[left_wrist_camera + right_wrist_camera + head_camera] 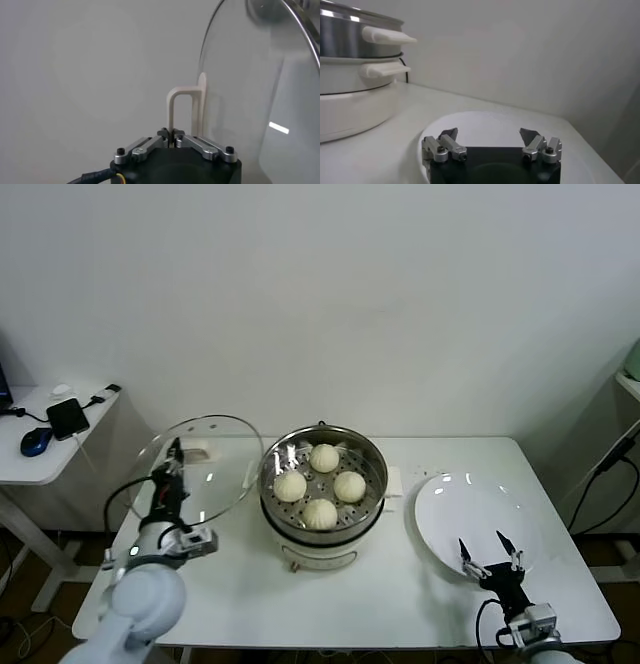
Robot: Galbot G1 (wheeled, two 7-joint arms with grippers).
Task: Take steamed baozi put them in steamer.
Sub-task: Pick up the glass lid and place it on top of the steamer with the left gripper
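Several cream-white steamed baozi (pixel 320 513) lie on the perforated tray inside the steel steamer (pixel 372 492), at the middle of the table. My left gripper (pixel 173 454) is to the left of the steamer, shut on the white handle (pixel 186 105) of the round glass lid (pixel 215 474), which it holds roughly level above the table. In the left wrist view the lid (pixel 260 90) shows beside the handle. My right gripper (pixel 491 556) hangs open and empty over the near edge of the flat white plate (pixel 470 509). The right wrist view shows its open gripper (pixel 490 135) over the plate (pixel 485 122), with the steamer (pixel 355 35) off to one side.
A white side table (pixel 40 454) at the far left carries a black phone (pixel 68 417) and a blue mouse (pixel 36 441). The white work table (pixel 400 594) has bare surface in front of the steamer. A wall stands close behind.
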